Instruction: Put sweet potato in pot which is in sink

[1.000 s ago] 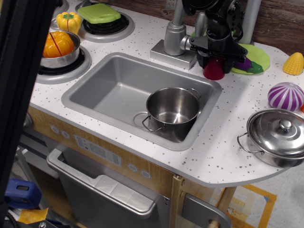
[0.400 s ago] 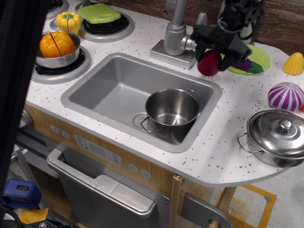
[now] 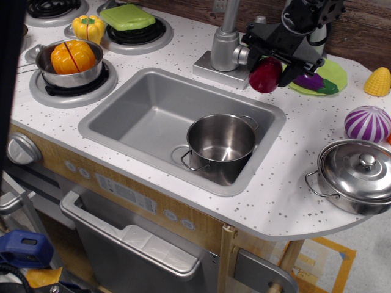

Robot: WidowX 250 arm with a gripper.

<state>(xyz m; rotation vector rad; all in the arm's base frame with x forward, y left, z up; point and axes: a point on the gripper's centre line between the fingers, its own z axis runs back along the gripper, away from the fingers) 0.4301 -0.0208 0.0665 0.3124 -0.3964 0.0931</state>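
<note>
The dark red sweet potato [image 3: 266, 74] hangs in my gripper [image 3: 274, 61], lifted above the counter at the sink's far right corner. The black fingers are shut on its top. The shiny steel pot [image 3: 221, 144] with two wire loop handles stands open in the right front part of the grey sink [image 3: 140, 116], beside the round drain. The sweet potato is behind and a little right of the pot, well above it.
The faucet [image 3: 225, 46] stands just left of the gripper. A green plate with a purple eggplant [image 3: 317, 80] is behind it. A striped ball [image 3: 367, 122], a lidded pot [image 3: 357, 175] and corn [image 3: 377, 81] are on the right. A pan with an orange pepper [image 3: 73, 60] is on the left.
The gripper has lifted the sweet potato off the counter and tilted it, moving slightly left toward the sink. The dark foreground bar at left has shifted further left.
</note>
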